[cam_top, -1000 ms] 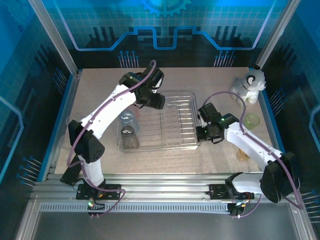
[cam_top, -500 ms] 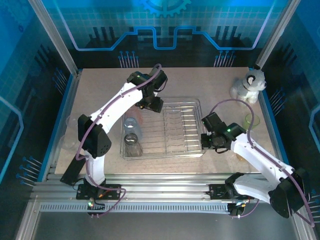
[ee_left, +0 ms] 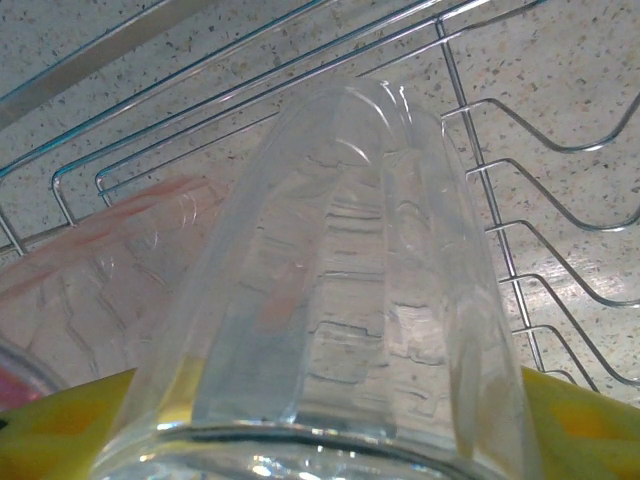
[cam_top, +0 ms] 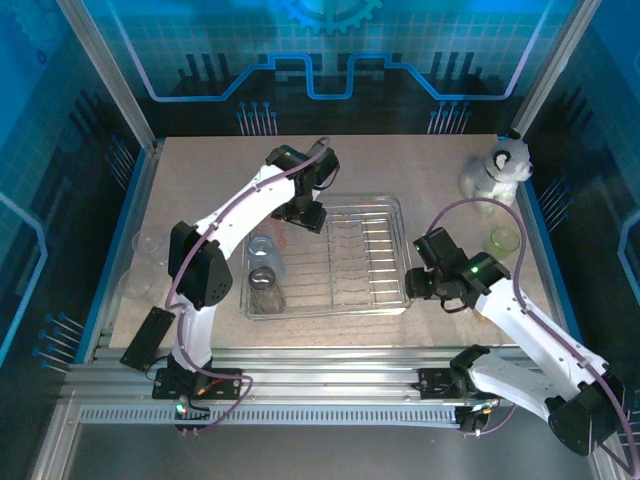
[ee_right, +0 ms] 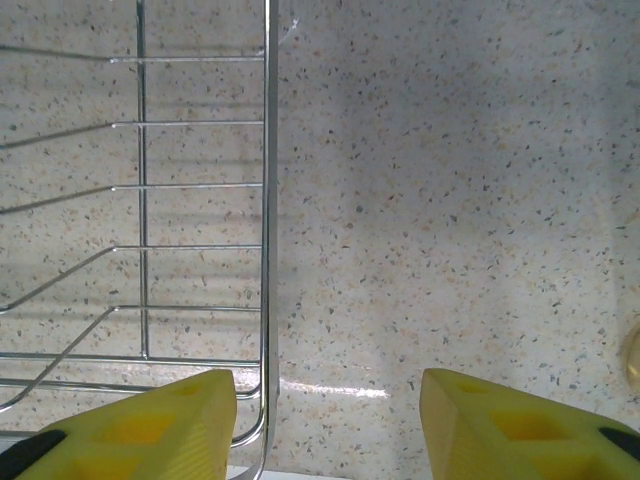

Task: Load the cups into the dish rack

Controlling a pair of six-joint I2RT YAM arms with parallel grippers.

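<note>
L end effector [cam_top: 306, 214] over dish rack [cam_top: 330, 313] far-left corner, clamped on clear cup [ee_left: 340, 270]. Cup sits between yellow fingers [ee_left: 60, 430], narrow end pointing away toward rack wires. Pink cup [ee_left: 100, 270] in rack just beside it, looks to lie on its side; can't tell if they touch. Two more in rack's left end: bluish cup [cam_top: 262, 247], and smoky grey cup [cam_top: 263, 287] by near-left corner. R end effector [ee_right: 330, 410] just outside rack's right rim, by near-right corner, well above bench [ee_right: 450, 200], jaws half open, nothing between. Green cup [cam_top: 505, 240] upright on bench, well right of rack. Plush toy [cam_top: 497, 170] beyond rack's far-right corner.
</note>
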